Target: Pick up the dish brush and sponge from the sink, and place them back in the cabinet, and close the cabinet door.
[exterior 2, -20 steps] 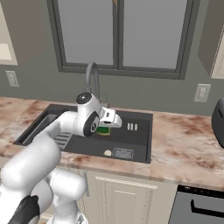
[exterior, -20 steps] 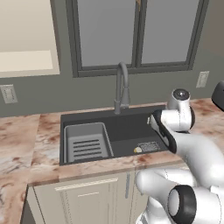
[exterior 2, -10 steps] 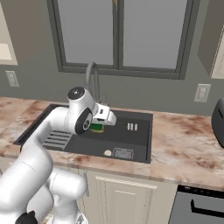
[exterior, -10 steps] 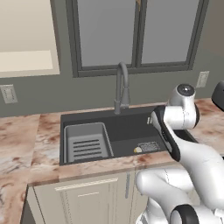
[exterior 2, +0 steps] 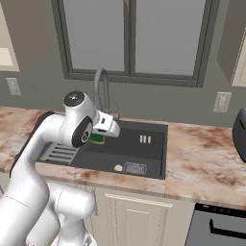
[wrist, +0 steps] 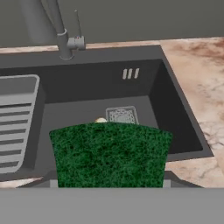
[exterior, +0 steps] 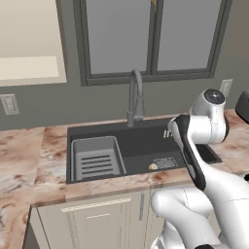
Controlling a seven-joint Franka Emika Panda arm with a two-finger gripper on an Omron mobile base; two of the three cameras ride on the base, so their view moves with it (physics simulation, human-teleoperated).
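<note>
The sponge [wrist: 109,154] is held between the jaws of the gripper [wrist: 109,186], which are closed on its sides, and is carried above the sink [wrist: 175,113] — lifted off the basin floor. The dish brush [exterior: 153,166] is left on the sink floor — beside the drain, near the front wall.

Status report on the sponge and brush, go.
Gripper shut on the sponge, lifted above the sink. Dish brush lies on the basin floor by the drain. Faucet stands close behind the hand.
</note>
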